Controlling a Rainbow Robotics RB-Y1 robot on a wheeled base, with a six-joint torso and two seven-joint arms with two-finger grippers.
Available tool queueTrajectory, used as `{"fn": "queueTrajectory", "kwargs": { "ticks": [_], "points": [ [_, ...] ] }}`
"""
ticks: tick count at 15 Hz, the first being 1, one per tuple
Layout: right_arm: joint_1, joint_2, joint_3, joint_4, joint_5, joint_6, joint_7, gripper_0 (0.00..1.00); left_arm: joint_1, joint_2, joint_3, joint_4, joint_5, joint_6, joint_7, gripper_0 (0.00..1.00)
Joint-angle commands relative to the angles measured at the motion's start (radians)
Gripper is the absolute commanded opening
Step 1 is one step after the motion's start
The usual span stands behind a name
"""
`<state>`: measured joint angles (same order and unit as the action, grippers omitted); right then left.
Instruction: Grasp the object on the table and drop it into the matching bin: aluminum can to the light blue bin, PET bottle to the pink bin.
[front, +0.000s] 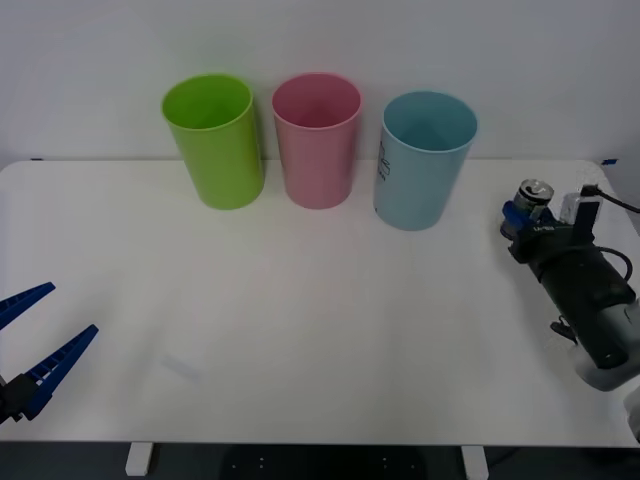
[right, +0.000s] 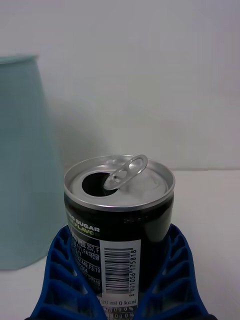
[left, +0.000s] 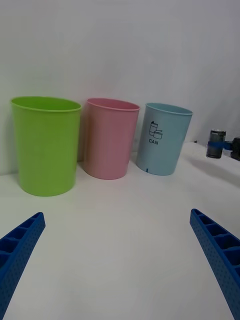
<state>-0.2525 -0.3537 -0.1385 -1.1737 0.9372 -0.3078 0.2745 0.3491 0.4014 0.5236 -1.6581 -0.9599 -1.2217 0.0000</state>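
1. Aluminum can (right: 119, 210), dark body w/ silver top, tab lifted & mouth open, is held upright in the air near the table's (front: 320, 330) right edge, to the right of the light blue bin (front: 425, 160) & apart from it.
2. Right gripper (front: 527, 215) is clamped on the can: blue ribbed fingers (right: 62, 270) press both sides of its lower body.
3. Light blue bin carries a "CAN" label; pink bin (front: 317, 140) beside it at centre, lime green bin (front: 213, 140) at left, all in a row at the table's far edge.
4. Left gripper (front: 30, 345) hangs over the near-left corner, fingers spread apart, holding nothing.
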Motion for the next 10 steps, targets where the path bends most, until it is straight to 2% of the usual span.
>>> {"fn": "queueTrajectory", "kwargs": {
  "ticks": [1, 5, 10],
  "points": [
    [0.024, -0.019, 0.0, -0.084, 0.043, -0.04, -0.138, 0.0, 0.0, 0.0, 0.0, 0.0, 0.0, 0.0, 0.0, 1.0],
    [0.025, -0.056, 0.0, -0.169, 0.064, -0.102, -0.281, 0.0, 0.0, 0.0, 0.0, 0.0, 0.0, 0.0, 0.0, 1.0],
    [0.025, -0.136, 0.0, -0.299, 0.077, -0.157, -0.474, 0.0, 0.0, 0.0, 0.0, 0.0, 0.0, 0.0, 0.0, 1.0]
  ]
}}
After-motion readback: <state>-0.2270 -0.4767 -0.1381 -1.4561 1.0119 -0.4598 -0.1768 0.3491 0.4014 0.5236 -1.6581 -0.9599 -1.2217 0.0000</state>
